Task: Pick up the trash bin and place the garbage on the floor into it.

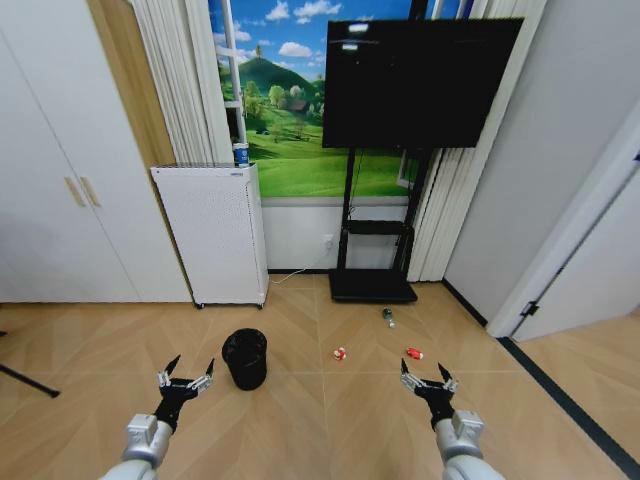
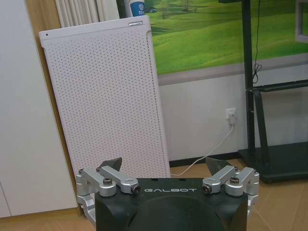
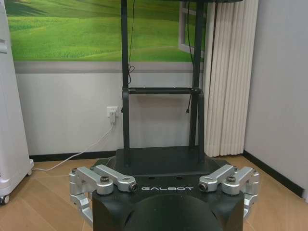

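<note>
The trash bin (image 1: 245,357), a small black round basket, stands on the wooden floor ahead and slightly left. The garbage lies to its right: one red-and-white wad (image 1: 340,353), another red-and-white wad (image 1: 414,353), and farther back a small dark green bottle (image 1: 388,317) near the TV stand. My left gripper (image 1: 186,377) hovers open, just left of the bin and nearer to me. My right gripper (image 1: 428,378) is open too, just in front of the right-hand wad. Neither holds anything. In the left wrist view my left gripper (image 2: 164,166) points at the white cabinet.
A white perforated cabinet (image 1: 212,232) on castors stands against the back wall, with a cup (image 1: 241,153) on top. A black TV stand (image 1: 373,285) carries a screen (image 1: 418,82). White cupboard doors (image 1: 60,190) are on the left, and a doorway (image 1: 590,260) on the right.
</note>
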Robot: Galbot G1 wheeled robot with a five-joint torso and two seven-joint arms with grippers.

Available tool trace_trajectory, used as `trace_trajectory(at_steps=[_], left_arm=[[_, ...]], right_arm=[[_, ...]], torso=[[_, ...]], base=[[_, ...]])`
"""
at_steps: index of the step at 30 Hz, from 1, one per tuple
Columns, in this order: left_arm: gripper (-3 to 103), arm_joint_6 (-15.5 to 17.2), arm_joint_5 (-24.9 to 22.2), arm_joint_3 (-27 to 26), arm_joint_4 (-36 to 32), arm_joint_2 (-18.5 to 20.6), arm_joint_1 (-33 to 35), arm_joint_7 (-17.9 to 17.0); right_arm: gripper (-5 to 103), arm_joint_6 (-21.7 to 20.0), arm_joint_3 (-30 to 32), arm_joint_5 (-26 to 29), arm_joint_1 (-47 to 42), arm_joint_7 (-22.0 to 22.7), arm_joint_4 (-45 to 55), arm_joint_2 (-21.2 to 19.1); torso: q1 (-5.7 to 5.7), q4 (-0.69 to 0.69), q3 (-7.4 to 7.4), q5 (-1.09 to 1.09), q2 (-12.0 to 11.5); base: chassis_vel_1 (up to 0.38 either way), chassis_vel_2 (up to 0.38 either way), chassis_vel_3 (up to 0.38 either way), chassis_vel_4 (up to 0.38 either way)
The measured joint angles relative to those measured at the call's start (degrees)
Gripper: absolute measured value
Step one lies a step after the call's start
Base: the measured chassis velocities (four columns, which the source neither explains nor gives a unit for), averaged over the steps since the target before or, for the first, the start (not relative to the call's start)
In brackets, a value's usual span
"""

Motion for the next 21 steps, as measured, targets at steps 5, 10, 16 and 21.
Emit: trace_trajectory(at_steps=[5, 10, 16, 21], left_arm=[[98, 0.2, -0.8, -0.2, -0.1, 0.2, 0.1, -0.2], [98, 0.2, -0.8, -0.3, -0.2, 0.1, 0.3, -0.3], [98, 0.6, -0.8, -0.3, -0.3, -0.1, 0.6, -0.3], [98, 1.8, 0.1, -0.5, -1.0, -0.4, 1.2, -2.8]], right_arm=[[100, 0.3, -0.1, -0.5, -0.4, 0.2, 0.0, 0.5], [100, 0.5, -0.1, -1.0, -0.6, 0.2, 0.1, 0.5], [100, 3.3, 0.1, -1.7, -0.6, 0.9, -0.5, 0.7], [100, 3.9, 0.3, -1.7, -0.8, 1.3, -0.5, 0.7]], torso=[[-0.01, -0.01, 0.0, -0.02, 0.0], [-0.01, -0.01, 0.0, -0.05, 0.0], [0.0, -0.01, 0.01, -0.03, 0.0], [0.04, -0.01, 0.02, -0.02, 0.0]], base=[[-0.334, 0.332, 0.346, -0.336], [-0.342, 0.345, 0.373, -0.346], [-0.333, 0.336, 0.33, -0.328], [-0.19, 0.202, 0.156, -0.159]])
